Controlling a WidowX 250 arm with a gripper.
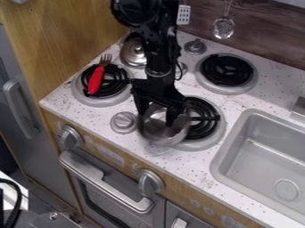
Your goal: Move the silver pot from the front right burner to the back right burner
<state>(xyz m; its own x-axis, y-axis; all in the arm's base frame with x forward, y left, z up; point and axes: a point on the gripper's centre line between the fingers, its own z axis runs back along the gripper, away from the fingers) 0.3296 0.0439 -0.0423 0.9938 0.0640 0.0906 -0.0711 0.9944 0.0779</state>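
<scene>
Pot [162, 136], round and silvery, is right under the black gripper [157, 120] as I look down at the toy stove, its far side overlapping the front burner [216, 132] nearer the sink. The gripper stands spread, one finger down inside the pot and the other by its left edge, a gap showing between them. Judging by that, reaching the pot looks done, while a firm hold looks still to be made; whether the pot sits on the surface or just off it, I can't tell. Nor is it squarely over the coil: part of it hangs out over the pale countertop [179, 162] toward the front. The stove's front edge runs near that side, so a move my way would soon take the pot past it. A control knob [124, 122] rises just beside the pot on the left, and I'd keep low slides away from it. Farther left, a red-handled fork [96, 80] lies across another burner [80, 90], with a shiny lid [132, 52] behind it. More room seems to lie toward the back burner [227, 71], or over the sink [221, 162] if the pot clears its rim.
</scene>
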